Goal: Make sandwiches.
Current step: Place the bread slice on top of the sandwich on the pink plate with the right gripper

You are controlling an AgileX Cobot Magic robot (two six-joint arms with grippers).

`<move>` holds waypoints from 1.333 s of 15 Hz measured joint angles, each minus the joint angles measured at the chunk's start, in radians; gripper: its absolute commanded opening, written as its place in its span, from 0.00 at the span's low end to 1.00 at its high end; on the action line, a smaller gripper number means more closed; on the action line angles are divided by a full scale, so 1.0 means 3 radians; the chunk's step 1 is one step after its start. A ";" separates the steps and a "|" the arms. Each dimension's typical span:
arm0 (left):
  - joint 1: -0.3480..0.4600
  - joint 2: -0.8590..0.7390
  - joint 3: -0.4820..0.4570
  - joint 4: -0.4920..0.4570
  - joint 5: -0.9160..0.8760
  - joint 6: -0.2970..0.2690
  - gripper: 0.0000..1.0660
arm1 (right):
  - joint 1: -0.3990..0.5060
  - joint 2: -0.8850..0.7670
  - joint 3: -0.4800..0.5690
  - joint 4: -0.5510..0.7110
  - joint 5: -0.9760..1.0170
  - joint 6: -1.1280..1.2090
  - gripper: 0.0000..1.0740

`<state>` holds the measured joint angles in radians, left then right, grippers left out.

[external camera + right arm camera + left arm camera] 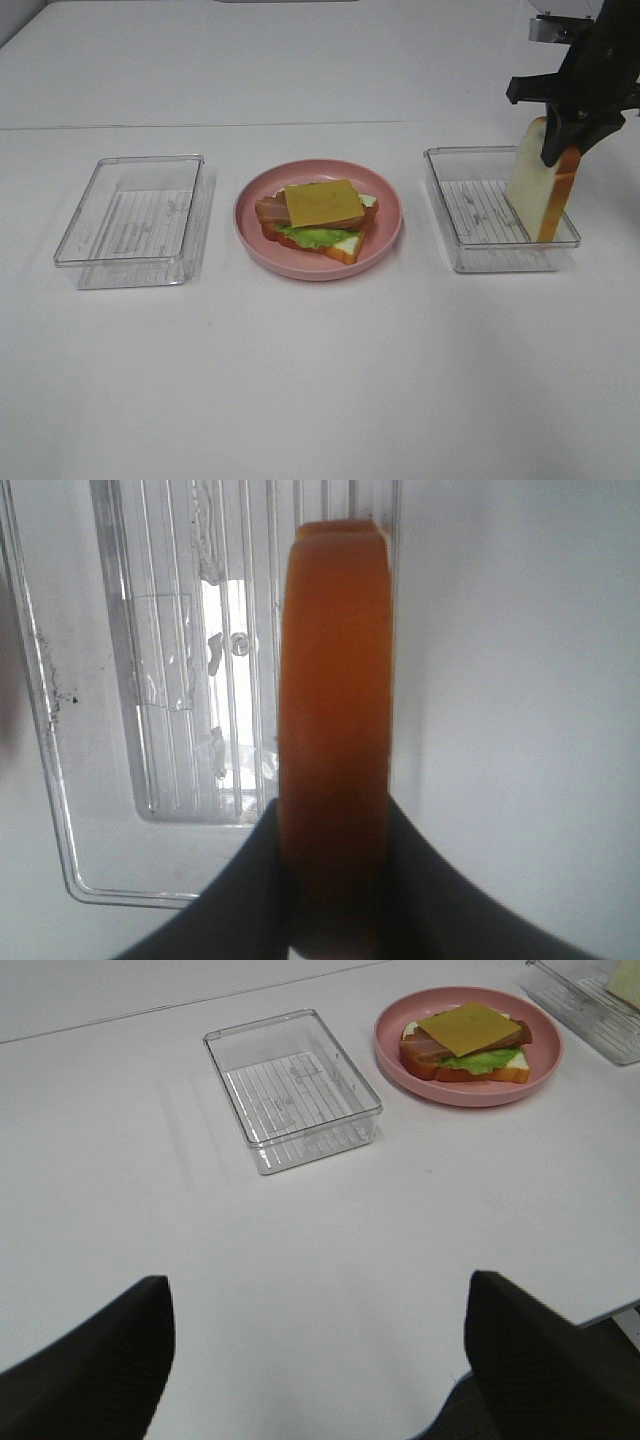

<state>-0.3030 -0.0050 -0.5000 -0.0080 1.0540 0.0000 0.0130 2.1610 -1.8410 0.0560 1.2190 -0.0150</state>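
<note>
The counter [320, 400] carries three holders in a row. Biggest are the two clear trays. The right tray [470, 255] sits directly under my right end effector [562, 140], and the only thing in it is the bread slice [535, 185] I have pinched by its upper edge. The slice stands on end, long axis upright, leaning slightly, crust running down the side nearer the tray's outer wall. From the right wrist view the orange crust [335, 730] runs straight out from between my fingers, which press it from both sides. I cannot tell whether its low end is touching the tray floor.

The left tray [130, 225] holds nothing and lies out ahead of my left end effector [315, 1360], whose fingers are spread wide with nothing between them.

The pink plate [385, 245] sits between the trays, off to the inner side of my right end effector and lower. On it lies the open stack [320, 215]: bottom bread, lettuce, bacon, cheese on top, lying flat. My right arm is the nearer one, so I judge the slice must be carried inward and turned flat to cap it.
</note>
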 measured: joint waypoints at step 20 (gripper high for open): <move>0.0000 0.0000 0.0000 0.0000 0.0000 0.0000 0.72 | 0.0667 0.0047 0.0000 0.2467 -0.0430 -0.0583 0.00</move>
<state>-0.3030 -0.0050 -0.5000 -0.0080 1.0540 0.0000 0.2130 2.1750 -1.8410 0.7960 1.0900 -0.1900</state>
